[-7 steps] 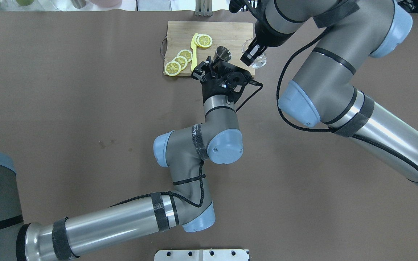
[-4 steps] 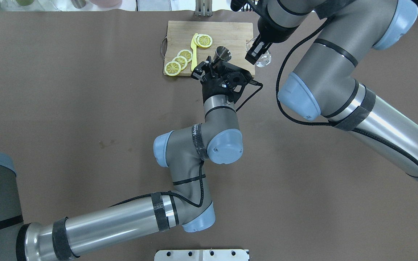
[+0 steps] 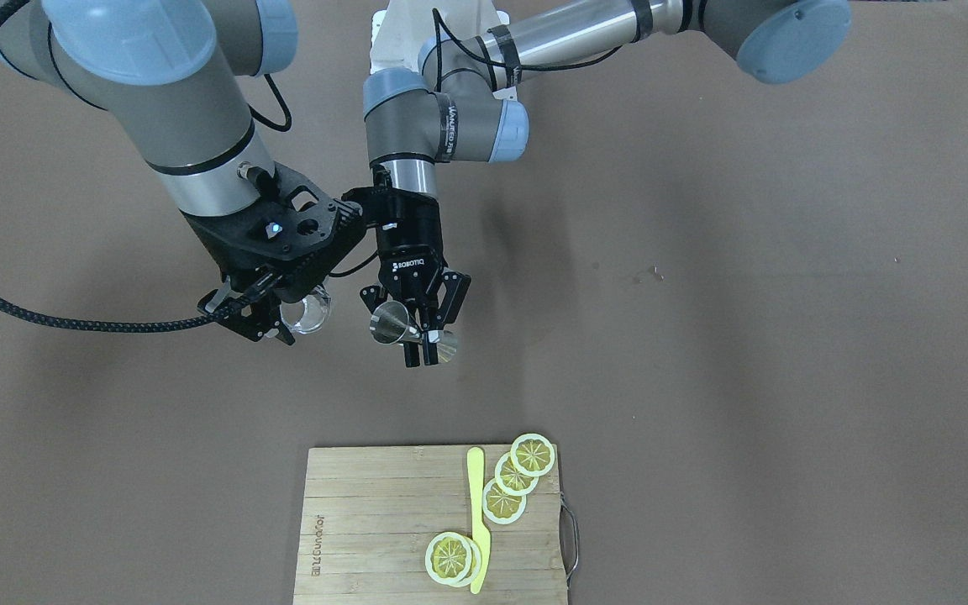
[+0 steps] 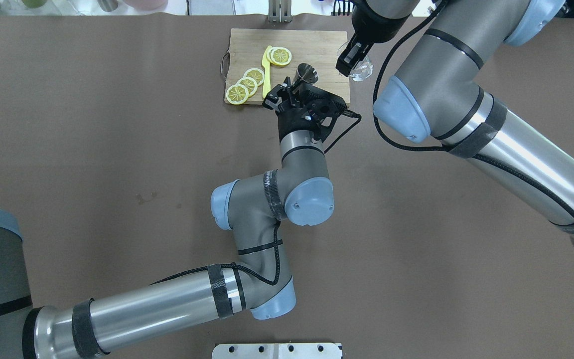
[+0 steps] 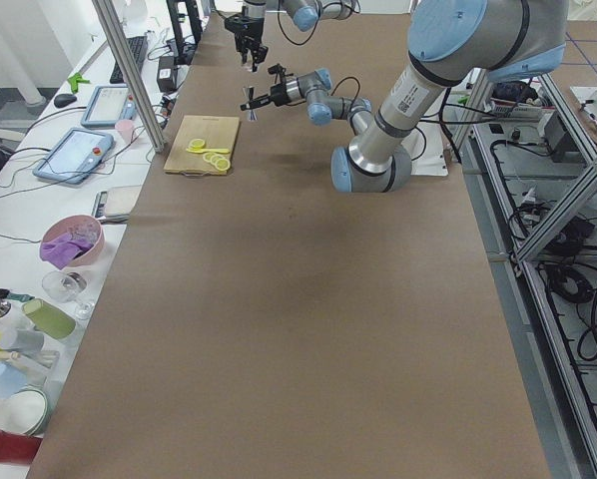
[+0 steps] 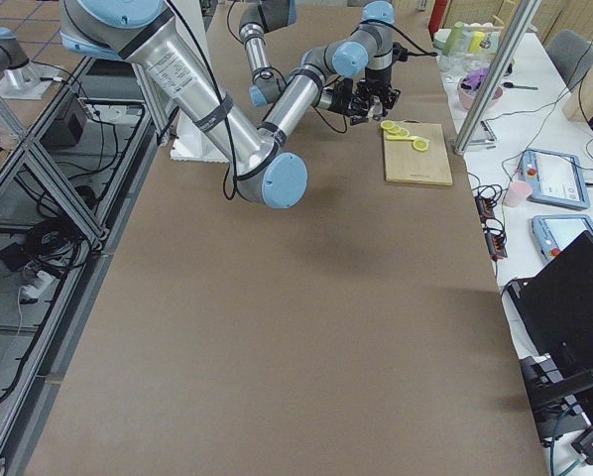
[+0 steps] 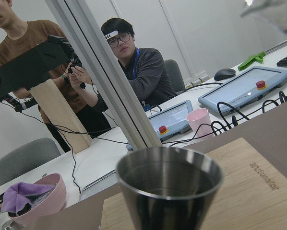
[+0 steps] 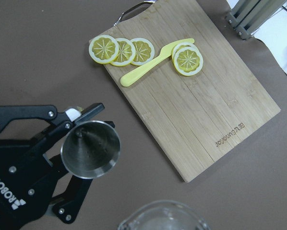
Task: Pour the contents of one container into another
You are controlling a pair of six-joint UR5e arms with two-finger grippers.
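The metal jigger [image 3: 407,329] is held at its narrow waist by my left gripper [image 3: 422,343], above the brown table. In the overhead view the jigger [image 4: 306,74] appears over the board's near right part, with my left gripper [image 4: 293,89] on the side toward the robot. The right wrist view looks down into the jigger's [image 8: 90,149] open mouth. The left wrist view shows its rim [image 7: 170,175] close up. My right gripper [image 3: 270,323] is shut on the clear glass [image 3: 305,309], raised beside the jigger. The glass [image 4: 361,71] hangs to the jigger's right, and its rim [image 8: 162,218] is close to the jigger.
A bamboo cutting board [image 3: 366,521] lies at the table's far side with several lemon slices [image 3: 518,472] and a yellow plastic knife [image 3: 476,512]. Two people [image 7: 134,72] are behind a metal post beyond the table, near tablets and a pink cup [image 7: 198,120].
My right arm has carried the glass slightly farther from the robot. The left arm and the jigger have stayed still.
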